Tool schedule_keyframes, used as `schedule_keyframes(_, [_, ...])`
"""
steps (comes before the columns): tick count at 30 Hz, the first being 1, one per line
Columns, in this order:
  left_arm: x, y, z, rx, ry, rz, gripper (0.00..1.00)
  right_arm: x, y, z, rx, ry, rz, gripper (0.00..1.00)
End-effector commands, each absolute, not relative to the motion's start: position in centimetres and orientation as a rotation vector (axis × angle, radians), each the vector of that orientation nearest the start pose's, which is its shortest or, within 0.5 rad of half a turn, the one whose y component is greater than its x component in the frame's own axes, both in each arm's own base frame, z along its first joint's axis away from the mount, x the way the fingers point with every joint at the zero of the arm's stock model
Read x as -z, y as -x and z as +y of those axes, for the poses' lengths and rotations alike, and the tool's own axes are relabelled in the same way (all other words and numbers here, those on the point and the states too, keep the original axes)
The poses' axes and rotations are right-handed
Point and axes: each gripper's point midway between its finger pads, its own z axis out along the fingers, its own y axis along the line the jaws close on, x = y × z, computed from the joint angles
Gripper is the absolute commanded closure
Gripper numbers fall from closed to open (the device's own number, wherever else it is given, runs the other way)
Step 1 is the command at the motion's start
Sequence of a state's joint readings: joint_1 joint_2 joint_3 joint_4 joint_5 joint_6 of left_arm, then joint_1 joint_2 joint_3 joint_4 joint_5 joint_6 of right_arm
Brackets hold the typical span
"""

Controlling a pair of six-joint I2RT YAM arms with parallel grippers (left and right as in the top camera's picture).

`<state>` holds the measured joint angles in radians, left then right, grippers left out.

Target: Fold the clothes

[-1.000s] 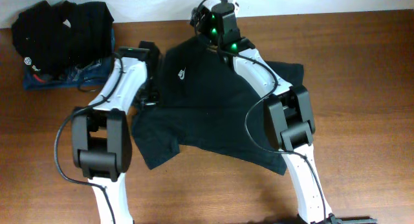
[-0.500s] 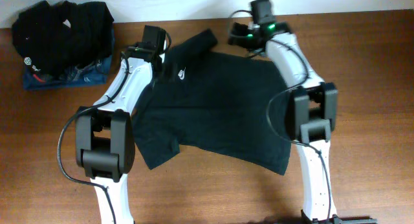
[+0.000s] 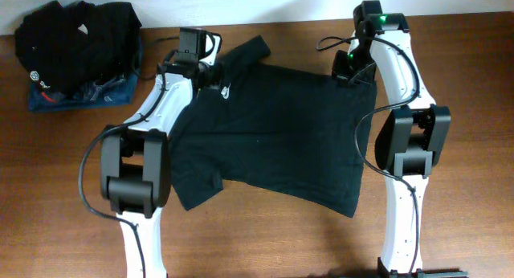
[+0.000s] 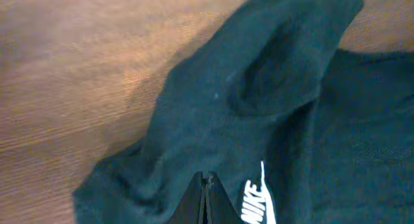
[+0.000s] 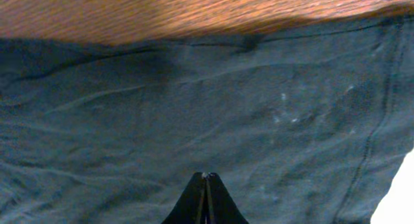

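Note:
A black T-shirt (image 3: 273, 133) lies spread on the wooden table, its white Nike logo (image 3: 227, 91) near the upper left. My left gripper (image 3: 201, 69) is at the shirt's left shoulder, beside the raised sleeve (image 3: 245, 51). In the left wrist view its jaws (image 4: 207, 177) are shut, with the fabric (image 4: 194, 120) lying below the tips and the logo (image 4: 257, 201) just to the right. My right gripper (image 3: 352, 67) sits at the shirt's upper right corner. In the right wrist view it (image 5: 206, 175) is shut above the wrinkled cloth (image 5: 194, 101), close to the shirt's edge.
A heap of black clothes (image 3: 76, 33) sits at the back left corner on top of a blue garment (image 3: 68, 97). The shirt's lower left sleeve (image 3: 197, 186) points toward the front. Bare wood (image 3: 458, 109) lies to the right and along the front.
Both arms moved to the shirt's upper corners, the right one from the middle to the far right. The right part still lies flat. Both grippers went from open to shut.

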<state>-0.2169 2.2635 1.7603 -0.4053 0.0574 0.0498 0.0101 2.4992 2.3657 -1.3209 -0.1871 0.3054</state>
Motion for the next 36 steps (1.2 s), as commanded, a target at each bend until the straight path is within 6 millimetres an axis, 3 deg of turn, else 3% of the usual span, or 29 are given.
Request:
schedule_keyframes(1, [-3.4, -57.3, -14.3, 0.180, -0.404, 2.453, 0.99, -7.2, -51.2, 4.4, -0.330, -0.376, 2.987, 0.96])
schedule_keyframes(8, [-2.6, -58.7, -14.5, 0.179, -0.404, 2.401, 0.99, -5.6, -50.4, 4.3, -0.317, -0.387, 3.028, 0.95])
schedule_keyframes(14, [-2.5, -59.5, -13.3, 0.147, -0.376, 2.382, 0.99, -2.9, -48.9, 3.4, -0.232, -0.407, 3.092, 0.96])
schedule_keyframes(21, [1.3, -59.1, -11.5, 0.133, -0.347, 2.453, 0.99, -2.1, -48.8, 2.8, -0.178, -0.412, 3.093, 0.95])
schedule_keyframes(25, [1.8, -59.4, -9.5, 0.079, -0.304, 2.465, 0.99, -2.0, -48.3, 1.6, -0.087, -0.425, 3.108, 0.95])
schedule_keyframes(34, [1.8, -60.0, -4.4, -0.005, -0.197, 2.476, 0.99, -2.0, -48.1, -1.5, -0.074, -0.526, 3.098, 0.95])
schedule_keyframes(36, [1.8, -60.0, -3.7, -0.010, -0.182, 2.477, 0.94, -2.0, -48.1, -2.1, -0.075, -0.545, 3.094, 0.95])
